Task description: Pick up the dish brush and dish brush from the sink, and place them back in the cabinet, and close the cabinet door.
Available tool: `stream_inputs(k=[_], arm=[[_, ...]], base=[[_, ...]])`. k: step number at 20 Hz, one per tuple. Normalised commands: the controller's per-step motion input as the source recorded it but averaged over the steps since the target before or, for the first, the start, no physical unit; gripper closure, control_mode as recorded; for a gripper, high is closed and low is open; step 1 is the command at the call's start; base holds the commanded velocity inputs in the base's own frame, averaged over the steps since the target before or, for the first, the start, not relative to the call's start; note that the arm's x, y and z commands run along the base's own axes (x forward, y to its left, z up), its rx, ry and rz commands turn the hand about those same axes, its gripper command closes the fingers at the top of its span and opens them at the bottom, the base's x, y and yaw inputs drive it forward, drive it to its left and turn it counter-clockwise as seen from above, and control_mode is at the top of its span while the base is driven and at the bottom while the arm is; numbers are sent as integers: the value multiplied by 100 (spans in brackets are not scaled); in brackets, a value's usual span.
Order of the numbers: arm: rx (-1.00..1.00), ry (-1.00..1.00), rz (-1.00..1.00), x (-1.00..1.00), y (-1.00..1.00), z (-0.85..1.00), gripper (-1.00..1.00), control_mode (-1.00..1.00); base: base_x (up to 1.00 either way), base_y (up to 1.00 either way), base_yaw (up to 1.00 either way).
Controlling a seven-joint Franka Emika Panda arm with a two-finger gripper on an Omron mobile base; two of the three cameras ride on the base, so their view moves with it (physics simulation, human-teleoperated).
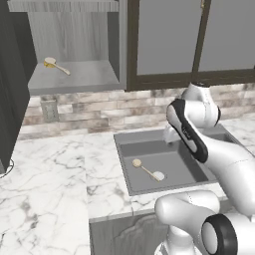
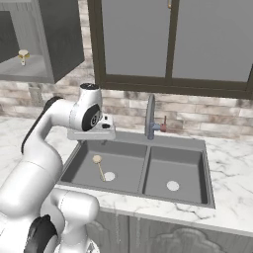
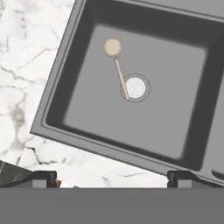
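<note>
One dish brush lies flat on the floor of the sink's left basin, its round cream head away from the white drain disc and its handle end touching that disc. It also shows in the base views as the brush in the basin. My gripper hangs open above the near left rim of the sink, empty, well above the brush. The second dish brush lies on the shelf of the open cabinet up left.
A tall steel tap stands behind the divider between the basins. The right basin holds its own drain disc. A dark-framed window fills the wall above the sink. Marble counter spreads to the left, with a wall outlet above it.
</note>
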Motion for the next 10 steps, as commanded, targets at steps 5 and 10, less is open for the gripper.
stream_inputs(k=[5,10], arm=[[-11,0,1,18,17,-48,-100,-100],[-6,-1,0,23,12,-37,-100,-100]], base=[[0,0,0],[0,0,0]])
